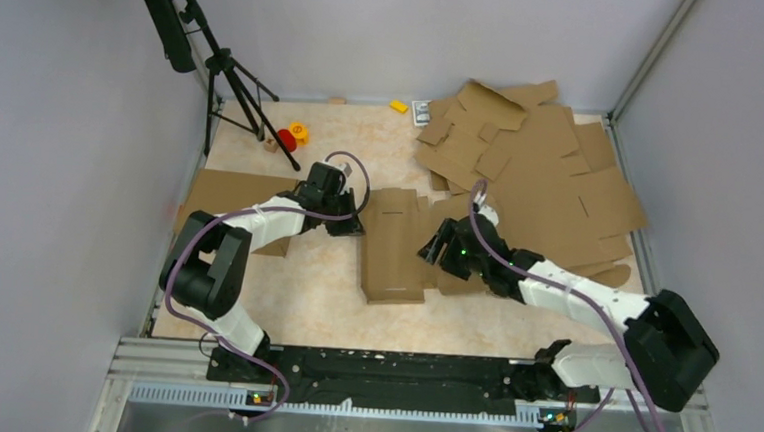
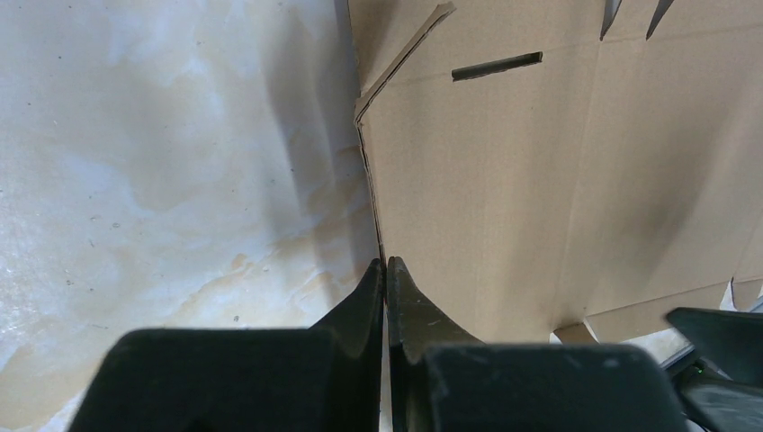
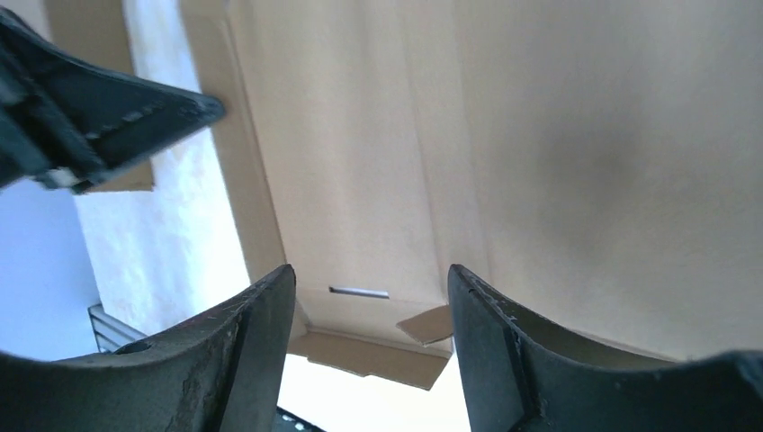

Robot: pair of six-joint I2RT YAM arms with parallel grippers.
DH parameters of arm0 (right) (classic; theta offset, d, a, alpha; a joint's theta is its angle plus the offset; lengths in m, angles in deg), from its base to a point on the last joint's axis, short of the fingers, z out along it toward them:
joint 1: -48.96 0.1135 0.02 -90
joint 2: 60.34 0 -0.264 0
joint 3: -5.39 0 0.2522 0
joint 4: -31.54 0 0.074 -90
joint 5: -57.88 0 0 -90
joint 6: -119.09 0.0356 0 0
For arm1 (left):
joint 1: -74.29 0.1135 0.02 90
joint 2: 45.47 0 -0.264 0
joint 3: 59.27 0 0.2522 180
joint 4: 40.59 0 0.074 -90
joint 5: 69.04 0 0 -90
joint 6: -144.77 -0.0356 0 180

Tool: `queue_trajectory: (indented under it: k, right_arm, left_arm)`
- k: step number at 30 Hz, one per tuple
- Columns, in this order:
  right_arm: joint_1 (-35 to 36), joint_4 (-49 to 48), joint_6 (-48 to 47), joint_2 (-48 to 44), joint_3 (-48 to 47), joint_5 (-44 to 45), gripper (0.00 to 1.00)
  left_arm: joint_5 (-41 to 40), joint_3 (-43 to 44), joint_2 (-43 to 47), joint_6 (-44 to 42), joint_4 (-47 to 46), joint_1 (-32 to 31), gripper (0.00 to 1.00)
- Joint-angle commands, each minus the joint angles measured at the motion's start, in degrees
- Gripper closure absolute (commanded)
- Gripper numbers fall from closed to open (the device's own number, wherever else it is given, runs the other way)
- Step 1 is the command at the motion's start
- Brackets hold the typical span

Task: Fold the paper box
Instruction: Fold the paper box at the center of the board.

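The paper box (image 1: 393,245) is a brown cardboard blank lying mid-table, partly folded, with a slot (image 2: 498,65) near its far end. My left gripper (image 1: 350,222) is shut, and its tips (image 2: 387,263) meet right at the box's left edge (image 2: 371,180). Whether it pinches that edge I cannot tell. My right gripper (image 1: 434,251) stands open at the box's right side. In the right wrist view the gripper (image 3: 371,270) looks onto the box panel (image 3: 450,135) and a small slot (image 3: 360,292), with nothing gripped between the jaws.
A heap of loose cardboard blanks (image 1: 531,165) fills the back right. Another flat sheet (image 1: 229,202) lies under the left arm. A black tripod (image 1: 231,77) stands back left, with small red (image 1: 288,138) and yellow (image 1: 298,129) items beside it.
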Motion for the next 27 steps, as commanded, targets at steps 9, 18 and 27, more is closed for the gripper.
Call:
queue_trajectory:
  k: [9, 18, 27]
  right_arm:
    - [-20.72, 19.19, -20.10, -16.71, -4.11, -3.65, 0.25]
    - [-29.75, 19.96, -27.40, -10.14, -4.99, -5.07, 0.23]
    - [-32.13, 11.41, -28.48, -3.02, -5.48, -25.02, 0.52]
  left_arm:
    - [0.82, 0.20, 0.19, -0.96, -1.58, -0.18, 1.00]
    - [0.65, 0.16, 0.32, -0.96, -1.54, -0.15, 1.00]
    - [0.95, 0.27, -0.08, -1.05, -1.50, -0.13, 1.00]
